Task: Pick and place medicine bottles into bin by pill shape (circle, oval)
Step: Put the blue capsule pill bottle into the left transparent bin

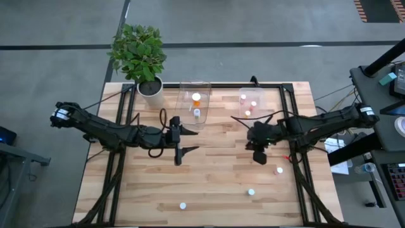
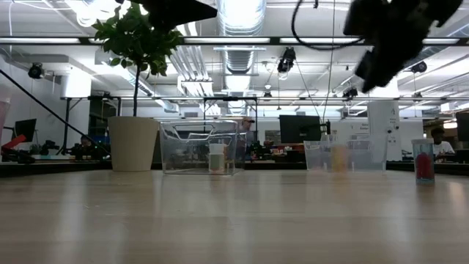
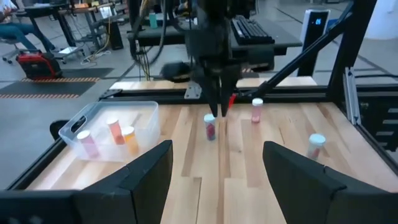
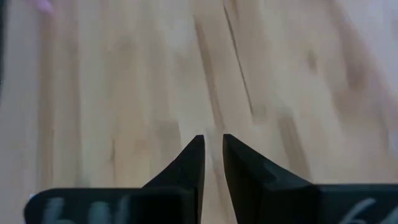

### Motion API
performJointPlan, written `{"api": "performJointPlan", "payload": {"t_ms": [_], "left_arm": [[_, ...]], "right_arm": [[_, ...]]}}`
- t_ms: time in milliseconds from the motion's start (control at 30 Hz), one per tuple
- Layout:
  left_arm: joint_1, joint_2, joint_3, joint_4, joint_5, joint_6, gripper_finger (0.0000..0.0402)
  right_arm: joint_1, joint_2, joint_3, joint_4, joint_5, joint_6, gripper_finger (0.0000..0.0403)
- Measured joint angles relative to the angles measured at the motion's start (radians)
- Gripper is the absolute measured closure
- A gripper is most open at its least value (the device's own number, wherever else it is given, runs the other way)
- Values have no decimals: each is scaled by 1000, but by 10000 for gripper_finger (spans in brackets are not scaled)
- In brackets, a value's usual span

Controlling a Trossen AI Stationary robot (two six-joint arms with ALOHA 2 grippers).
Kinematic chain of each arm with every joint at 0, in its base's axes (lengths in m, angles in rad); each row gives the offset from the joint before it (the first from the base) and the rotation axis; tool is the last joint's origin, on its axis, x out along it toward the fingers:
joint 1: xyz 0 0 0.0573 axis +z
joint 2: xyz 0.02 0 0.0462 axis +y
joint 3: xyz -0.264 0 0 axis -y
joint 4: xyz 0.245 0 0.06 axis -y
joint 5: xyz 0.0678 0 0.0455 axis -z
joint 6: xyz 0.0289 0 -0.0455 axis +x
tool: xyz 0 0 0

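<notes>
My right gripper (image 1: 259,156) hangs right of the table's centre, fingers pointing down and shut on nothing (image 4: 212,144); it also shows in the left wrist view (image 3: 215,107). A white-capped bottle with pink contents (image 3: 210,127) stands on the table just under and beyond it, hidden in the high view. My left gripper (image 1: 179,150) is partly open and empty (image 3: 217,165) at the table's centre, clear of every bottle. Three more bottles stand loose on the table: one (image 1: 279,170), one (image 1: 251,191) and one (image 1: 183,205).
Two clear tubs stand at the far side: the left one (image 1: 204,85) holds a white-capped orange and a white bottle (image 1: 197,114); the right one (image 1: 261,92) holds several pinkish bottles. A potted plant (image 1: 150,88) stands at the far left. Bare wood lies between the arms.
</notes>
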Motion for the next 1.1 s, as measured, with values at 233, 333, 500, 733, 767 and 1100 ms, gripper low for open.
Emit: {"api": "performJointPlan", "payload": {"t_ms": [233, 333, 500, 733, 767, 1100], "left_arm": [[2, -5, 0, 29, -2, 1, 168], [2, -6, 0, 40, -2, 4, 169], [2, -6, 0, 40, -4, 9, 168], [2, -6, -1, 46, -4, 35, 168], [2, -6, -1, 46, -4, 36, 168], [2, -6, -1, 46, -4, 57, 168]], "right_arm": [[21, 1, 8, -270, 2, 305, 360], [20, 1, 9, -327, 4, 389, 360], [20, 1, 9, -412, 6, 519, 360], [20, 1, 9, -479, 48, 596, 360], [20, 1, 9, -478, 47, 596, 360], [20, 1, 9, -467, 96, 581, 279]]}}
